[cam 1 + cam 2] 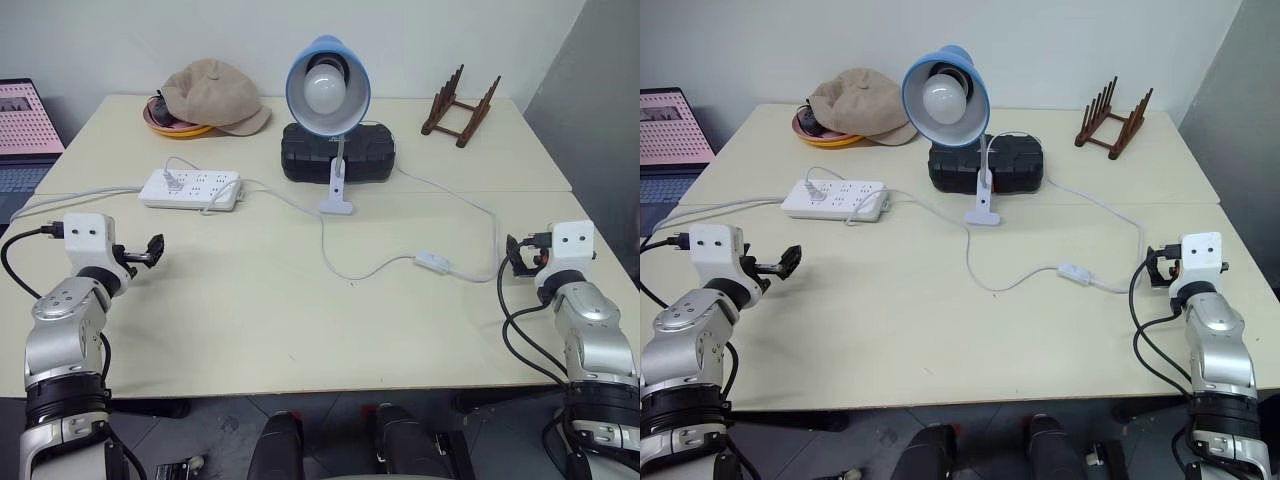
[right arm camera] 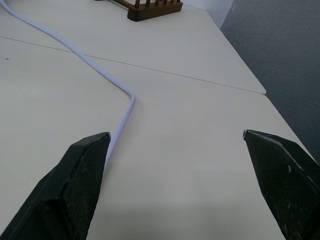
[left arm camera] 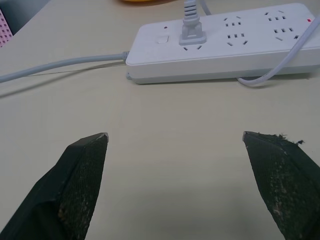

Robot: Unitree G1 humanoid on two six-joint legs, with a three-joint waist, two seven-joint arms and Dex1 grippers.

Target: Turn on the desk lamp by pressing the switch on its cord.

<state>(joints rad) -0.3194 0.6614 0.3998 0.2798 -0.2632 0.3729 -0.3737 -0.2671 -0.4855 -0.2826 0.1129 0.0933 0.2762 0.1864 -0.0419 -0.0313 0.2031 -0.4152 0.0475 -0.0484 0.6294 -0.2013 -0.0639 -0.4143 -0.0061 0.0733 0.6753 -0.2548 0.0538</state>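
Desk lamp (image 1: 328,88) unlit at upper centre of worktop (image 1: 250,320), switch (image 1: 431,262) on cord (image 1: 365,270) right of centre, left hand (image 1: 150,250) and right hand (image 1: 520,256) both wide, empty, at frame edges.

Desk lamp (image 1: 328,90): blue shade, white bulb unlit, upright at far centre. Cord (image 1: 365,268): thin, white, looping nearward. Switch (image 1: 431,262): white, oblong, right of centre.

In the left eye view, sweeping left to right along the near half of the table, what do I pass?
Left gripper, open and empty → power strip → desk lamp base → switch on the cord → right gripper, open and empty.
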